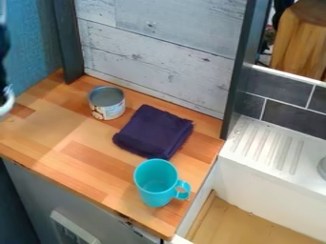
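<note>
At the left edge, above the counter's left end, a black part of the gripper (4,71) shows, cut off by the edge. Just below it is a white rounded piece (6,101); I cannot tell what it is or whether it is held. The nearest whole object is an open grey can (107,108) with a pale label, upright near the back wall. Right of the can lies a folded dark purple cloth (154,131). A turquoise mug (155,183) stands upright in front of the cloth, its handle pointing right.
The wooden counter (45,131) has a whitewashed plank wall (159,52) behind it, between dark posts. To the right, lower down, are a white ribbed drainboard (270,147) and a basin with a wood-coloured floor (242,224). A wooden block (302,38) stands beyond the dark tiles.
</note>
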You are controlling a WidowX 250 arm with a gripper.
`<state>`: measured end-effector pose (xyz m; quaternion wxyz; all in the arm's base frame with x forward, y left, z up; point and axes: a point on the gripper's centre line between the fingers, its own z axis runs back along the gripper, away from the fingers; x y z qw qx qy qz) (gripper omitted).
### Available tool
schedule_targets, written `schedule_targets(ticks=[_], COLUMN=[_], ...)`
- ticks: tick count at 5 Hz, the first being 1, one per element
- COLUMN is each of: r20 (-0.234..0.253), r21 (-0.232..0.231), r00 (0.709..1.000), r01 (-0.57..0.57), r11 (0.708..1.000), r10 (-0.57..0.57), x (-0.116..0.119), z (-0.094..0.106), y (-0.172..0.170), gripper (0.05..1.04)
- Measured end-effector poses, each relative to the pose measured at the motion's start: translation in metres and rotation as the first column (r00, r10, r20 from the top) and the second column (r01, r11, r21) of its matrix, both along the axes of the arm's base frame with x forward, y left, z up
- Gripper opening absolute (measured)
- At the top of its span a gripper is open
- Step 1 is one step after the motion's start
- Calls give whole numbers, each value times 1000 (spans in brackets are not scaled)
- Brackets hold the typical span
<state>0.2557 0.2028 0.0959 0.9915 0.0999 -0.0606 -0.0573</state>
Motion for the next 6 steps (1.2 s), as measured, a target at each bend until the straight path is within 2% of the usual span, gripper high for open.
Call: schedule_targets(ticks=[1, 2, 3, 4, 5, 6], r20=[54, 81, 69, 66, 17, -16], r21=[-15, -109, -177, -218, -210, -228], r00=[992, 957, 899, 870, 870, 869], r01=[113, 287, 438, 490, 485, 478], r11=[993, 952, 881, 844, 849, 848], r10=[-112, -279, -433, -488, -493, -494], x=[11, 19, 15, 13, 12, 9], z=[14, 0, -20, -36, -49, -65], y=[-48, -95, -140, -149, -146, -150], gripper=[240, 240, 240, 240, 240, 240])
